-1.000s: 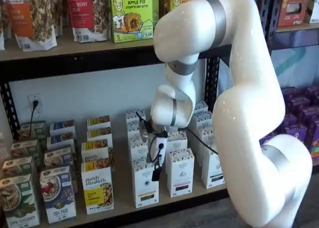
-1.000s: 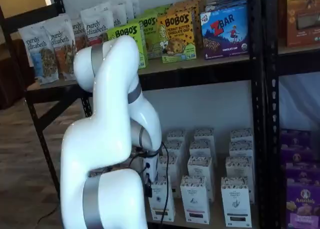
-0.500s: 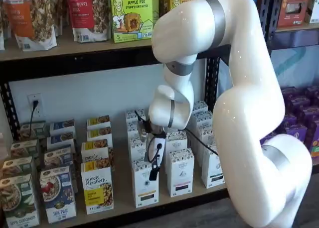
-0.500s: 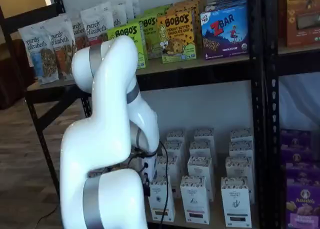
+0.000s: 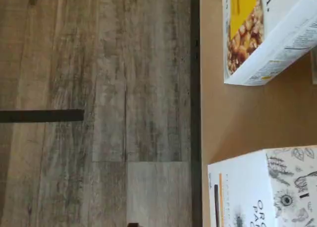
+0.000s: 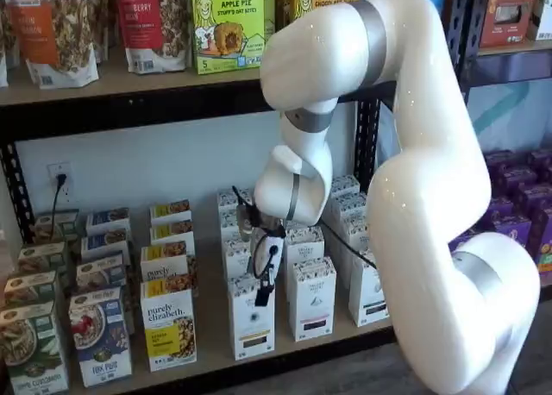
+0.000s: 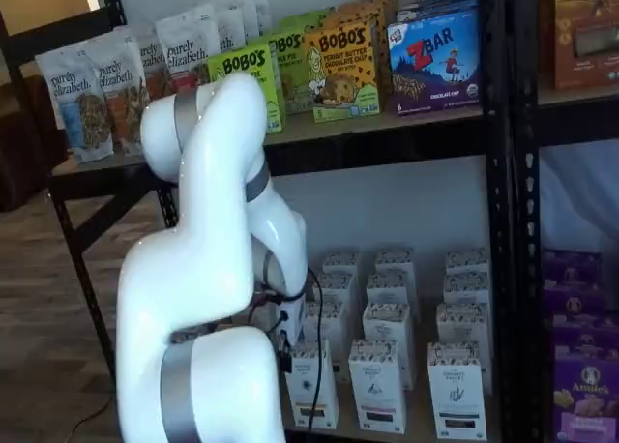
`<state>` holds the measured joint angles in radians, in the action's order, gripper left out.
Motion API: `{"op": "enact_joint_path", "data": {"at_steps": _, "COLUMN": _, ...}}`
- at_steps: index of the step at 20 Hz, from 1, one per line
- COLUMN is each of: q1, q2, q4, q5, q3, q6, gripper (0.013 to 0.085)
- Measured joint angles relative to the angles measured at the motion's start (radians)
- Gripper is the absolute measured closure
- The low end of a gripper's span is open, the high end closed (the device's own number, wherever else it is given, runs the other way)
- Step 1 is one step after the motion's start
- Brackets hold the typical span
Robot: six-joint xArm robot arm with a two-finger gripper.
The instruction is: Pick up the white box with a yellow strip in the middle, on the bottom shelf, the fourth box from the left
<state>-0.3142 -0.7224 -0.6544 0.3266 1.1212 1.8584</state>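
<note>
While the big white arm (image 6: 414, 179) fills much of both shelf views, its end effector (image 6: 263, 287) shows only as a dark finger with a cable beside it, hanging just in front of the top of the tall narrow white carton with a speckled top band and thin yellow-gold strip (image 6: 252, 319); the fingers are seen side-on, so the gap is hard to make out, though the jaws are spread wide and nothing is in them. That carton stands at the front of the light tan wooden bottom shelf with a black metal edge (image 6: 207, 347), just beside a like white carton (image 6: 312, 300). In the wrist view its corner (image 5: 262, 192) is cut off, as is the yellow-labelled granola box (image 5: 262, 33).
</note>
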Motion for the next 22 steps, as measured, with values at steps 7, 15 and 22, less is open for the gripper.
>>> {"op": "enact_joint_path", "data": {"at_steps": 7, "q1": 0.016, "q2": -0.063, "q4": -0.009, "q5": 0.010, "q3": 0.080, "q6": 0.020, "gripper": 0.0130}}
{"op": "enact_joint_path", "data": {"at_steps": 15, "q1": 0.040, "q2": -0.138, "q4": 0.010, "q5": 0.032, "q3": 0.180, "q6": 0.019, "gripper": 0.0130}}
{"op": "enact_joint_path", "data": {"at_steps": 22, "q1": 0.057, "q2": -0.196, "q4": 0.067, "q5": 0.055, "q3": 0.256, "q6": -0.021, "gripper": 0.0130}}
